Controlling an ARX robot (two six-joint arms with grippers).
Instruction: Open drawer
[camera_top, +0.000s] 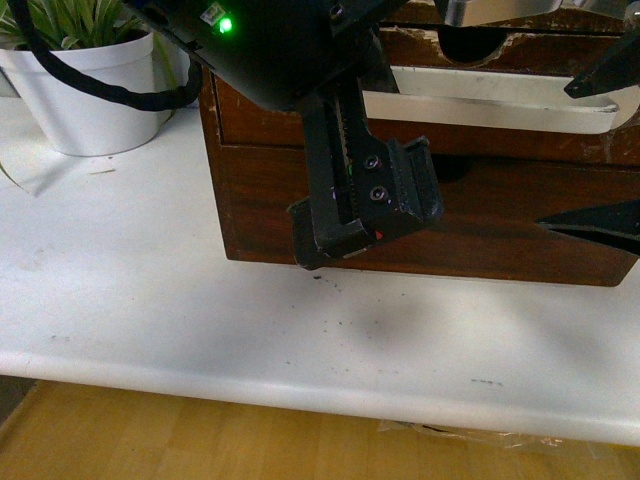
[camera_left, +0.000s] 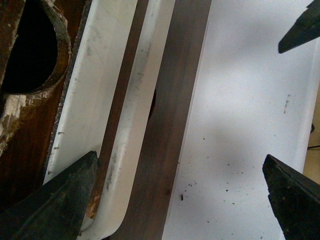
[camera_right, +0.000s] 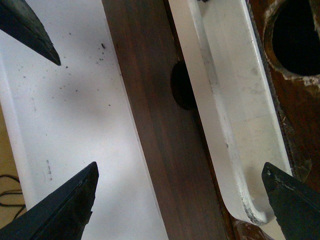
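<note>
Gaping released above the speckled white table (camera_top: 150, 290), left tool (camera_left: 180, 200) and right tool (camera_right: 180, 207) face the drawer (camera_top: 260, 120).

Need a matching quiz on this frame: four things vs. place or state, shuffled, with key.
Things:
1. handle
2. plant pot
3. notch
4. right end effector

Place or state:
A. open, facing the handle
B. on the table, left of the cabinet
C. long and white, across the front of the drawer
D. half-round, cut into the drawer's top edge

Pairs: 1-C, 2-B, 3-D, 4-A
</note>
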